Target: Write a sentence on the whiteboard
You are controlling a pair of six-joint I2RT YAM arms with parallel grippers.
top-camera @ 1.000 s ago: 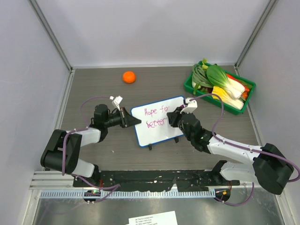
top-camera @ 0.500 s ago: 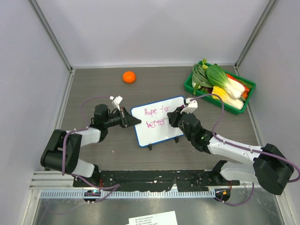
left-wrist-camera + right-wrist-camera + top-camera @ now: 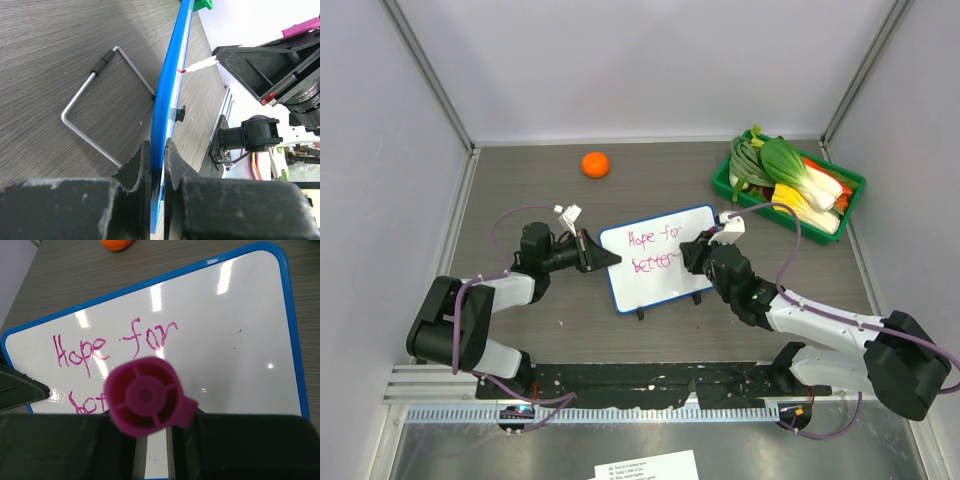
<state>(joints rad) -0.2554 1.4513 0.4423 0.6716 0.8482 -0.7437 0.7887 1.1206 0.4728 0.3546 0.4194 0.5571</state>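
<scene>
Top external view: the whiteboard [image 3: 665, 285] is clamped at nine o'clock by the left gripper [image 3: 603, 257]. The pink marker [image 3: 145, 396], clasped in the right gripper [image 3: 692, 252], should be pressed lightly.

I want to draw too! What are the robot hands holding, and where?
The left gripper pinches the whiteboard by its blue frame edge. The right gripper clamps the pink marker around its barrel.
</scene>
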